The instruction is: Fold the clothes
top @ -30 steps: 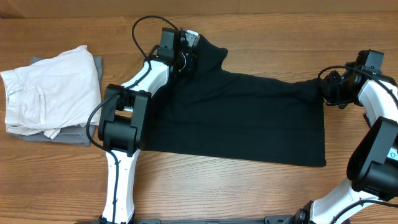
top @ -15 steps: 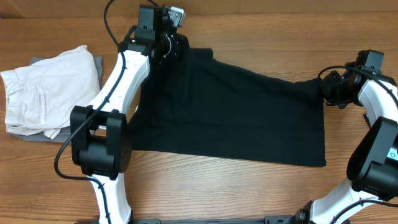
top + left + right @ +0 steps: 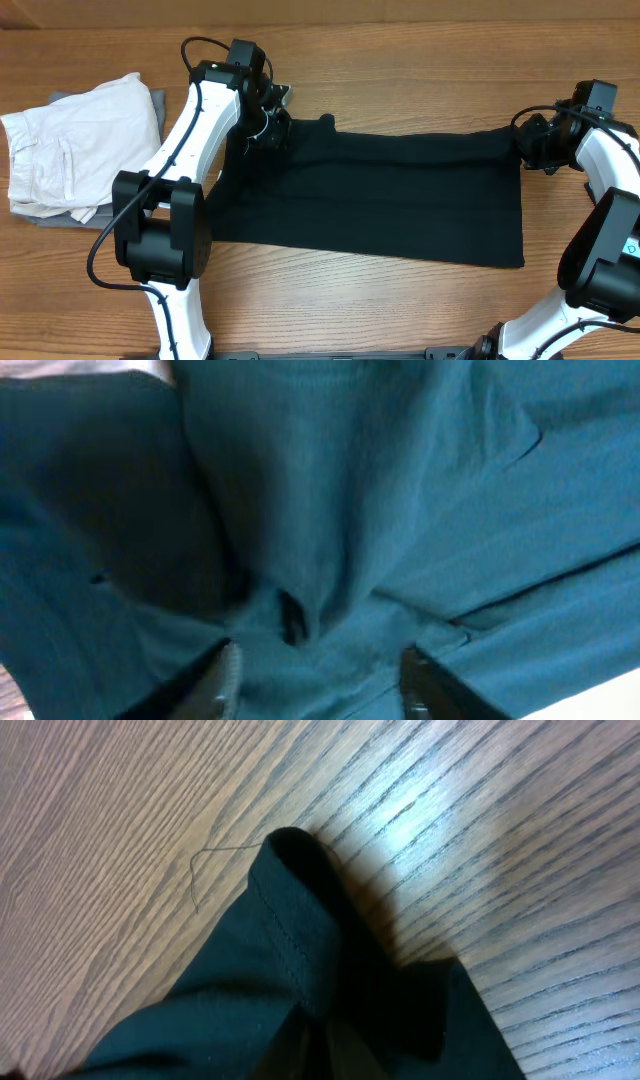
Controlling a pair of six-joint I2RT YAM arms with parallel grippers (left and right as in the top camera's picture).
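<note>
**Now both tools are at the far edge of the black T-shirt**

Clearly, the black T-shirt point(image 3: 380, 200) lies spread on the wooden surface point(image 3: 400, 60), about in the middle between the two arms. It makes a wide dark rectangle. Its far edge runs almost straight from one tool to the other.

The left tool point(image 3: 272, 128) is at the far left corner of the T-shirt, low over the cloth. In the left wrist view its fingertips point(image 3: 225, 675) stand apart, so this tool is moderately wide. A soft ridge of cloth rises between them. The pads do not press it, as far as I can see.

The right tool point(image 3: 527, 148) is at the far right corner. Its own fingers show only dimly in the right wrist view. There the hem point(image 3: 280, 920) lifts off the wood and the cloth gathers toward the bottom middle of the picture, so this tool holds the corner of the T-shirt. A thin loose thread point(image 3: 200, 870) curls on the wood just beside the hem tip.

At the left side of the surface, well apart from the T-shirt, a folded off-white garment point(image 3: 80, 150) lies on top of a grey item point(image 3: 110, 222).
</note>
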